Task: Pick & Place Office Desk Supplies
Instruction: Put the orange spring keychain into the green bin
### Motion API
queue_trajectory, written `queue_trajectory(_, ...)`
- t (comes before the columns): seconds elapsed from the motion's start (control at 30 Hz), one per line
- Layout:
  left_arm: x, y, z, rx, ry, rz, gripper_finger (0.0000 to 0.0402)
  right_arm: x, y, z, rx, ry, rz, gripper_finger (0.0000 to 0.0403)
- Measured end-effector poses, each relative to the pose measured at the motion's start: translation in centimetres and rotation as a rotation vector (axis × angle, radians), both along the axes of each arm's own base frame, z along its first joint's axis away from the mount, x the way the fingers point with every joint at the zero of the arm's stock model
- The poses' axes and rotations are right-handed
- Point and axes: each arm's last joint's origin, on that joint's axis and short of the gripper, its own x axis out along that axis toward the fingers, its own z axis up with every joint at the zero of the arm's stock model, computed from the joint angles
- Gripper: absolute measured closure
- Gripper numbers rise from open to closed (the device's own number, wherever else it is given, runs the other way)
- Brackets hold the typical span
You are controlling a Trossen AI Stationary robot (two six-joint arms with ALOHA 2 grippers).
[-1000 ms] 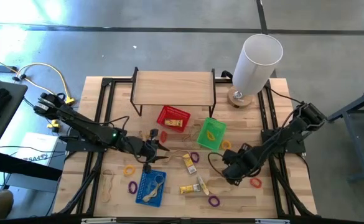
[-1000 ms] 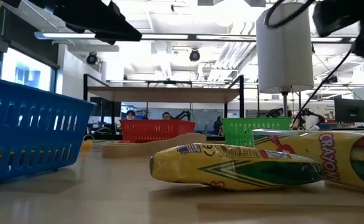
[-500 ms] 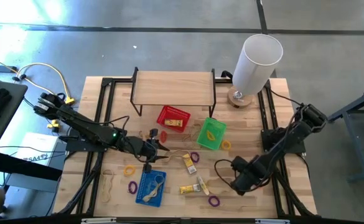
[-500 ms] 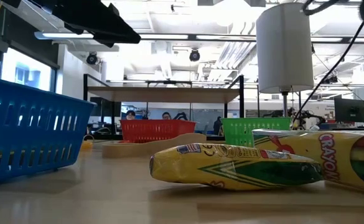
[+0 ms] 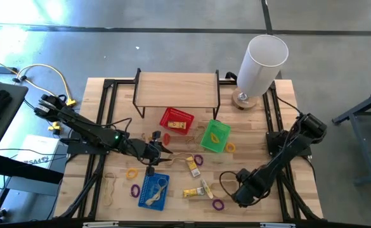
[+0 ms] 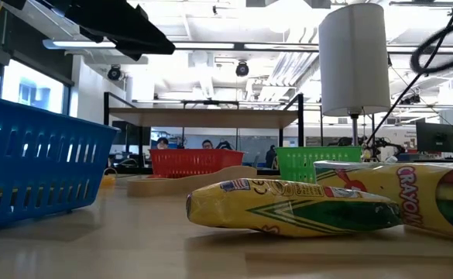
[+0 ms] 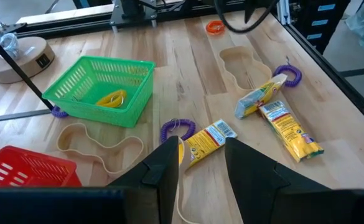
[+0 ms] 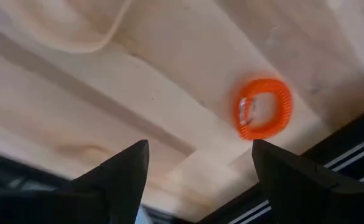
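Left gripper [image 5: 162,151]: fingers [image 7: 163,177] standing partly spread, nothing between them, hovering over the middle of the desk [image 5: 248,136]. Just past them a yellow crayon pack [image 7: 210,140] is lying flat, touching a purple coil loop [image 7: 177,127]. A pale tan band [image 7: 101,149] is lying beside that loop, in front of the green basket [image 7: 88,81], which is holding a yellow loop [image 7: 112,98]. The red basket [image 7: 26,171] is sitting near the green one, apart from it.

Right gripper [image 5: 243,193]: fingers [image 8: 116,177] spread wide, empty, pointing down at the near right part of the desk. An orange coil loop [image 8: 264,116] is lying flat on the wood beyond them, not touched. In the overhead view this loop seems hidden under the arm; I cannot be sure.

Farther out: two more crayon packs [image 7: 281,118] are lying together near another purple loop [image 7: 291,73] and a second tan band [image 7: 242,67]. A blue basket [image 5: 154,192] is sitting at the near edge, with tan bands inside. Purple loops [image 5: 218,205] and a yellow loop [image 5: 131,172] are scattered around it.

A wooden shelf on black legs [image 5: 175,88] is standing at the far side, and a tall white cylinder [image 5: 261,63] at the far right corner.
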Motion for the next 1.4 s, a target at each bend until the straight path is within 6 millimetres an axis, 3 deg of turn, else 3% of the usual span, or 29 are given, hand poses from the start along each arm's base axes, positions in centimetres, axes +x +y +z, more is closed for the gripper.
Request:
queue_trajectory(0.27, 0.0, 0.0, 0.0, 0.017, -0.001, -0.009, 0.0277, -0.5, -0.4, -0.8, -0.056, 0.059, 0.064, 0.0129)
queue_trajectory(0.63, 0.3, 0.8, 0.0, 0.052, -0.007, 0.006, 0.0277, -2.4, -0.3, -3.7, -0.098, 0.002, 0.064, 0.0129)
queue_trajectory(1.0, 0.3, 0.9, 0.0, 0.07, -0.007, 0.003, 0.0277, -2.8, -0.6, -5.3, -0.034, -0.036, 0.038, 0.0132)
queue_trajectory(1.17, 0.1, 0.7, -0.2, 0.051, 0.025, 0.005, 0.0277, -2.8, -0.7, -5.4, -0.036, -0.043, 0.051, 0.0175)
queue_trajectory(1.4, 0.0, 0.4, -0.2, 0.048, 0.028, -0.002, 0.0277, -2.7, -0.6, -5.5, -0.047, -0.065, 0.046, 0.0289)
